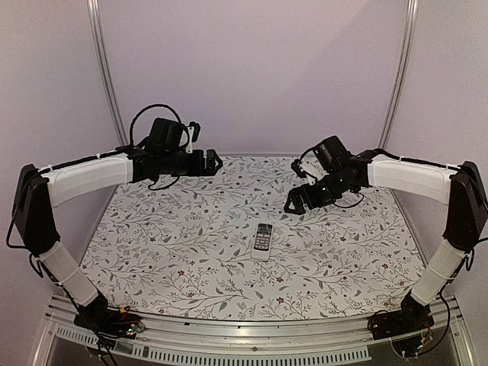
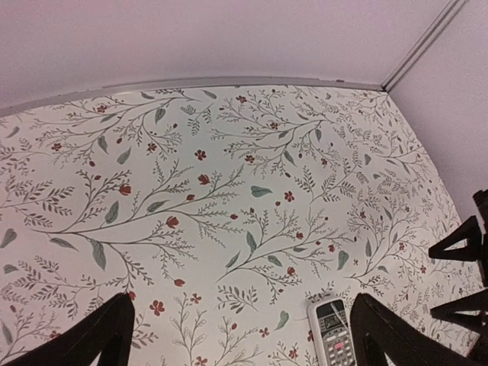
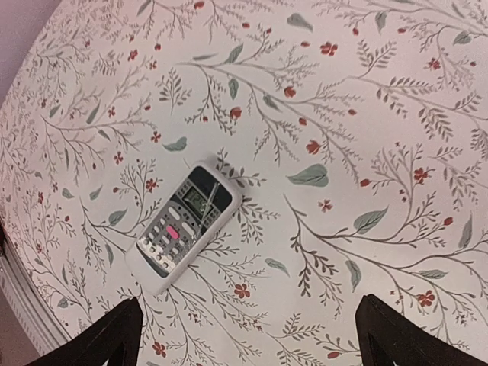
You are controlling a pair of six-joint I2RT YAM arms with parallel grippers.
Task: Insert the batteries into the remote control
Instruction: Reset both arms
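The remote control (image 1: 263, 239) lies face up on the flowered table, near the middle, its black button face showing. It also shows in the left wrist view (image 2: 334, 337) and in the right wrist view (image 3: 183, 226). No batteries are in view. My left gripper (image 1: 212, 161) hangs high over the far left of the table, open and empty. My right gripper (image 1: 293, 201) hangs above and behind the remote, open and empty. Neither gripper touches the remote.
The flowered table cover (image 1: 191, 252) reaches the white back wall and side walls. A metal rail (image 1: 252, 332) runs along the near edge by the arm bases. The right arm's fingers (image 2: 461, 252) show at the right of the left wrist view.
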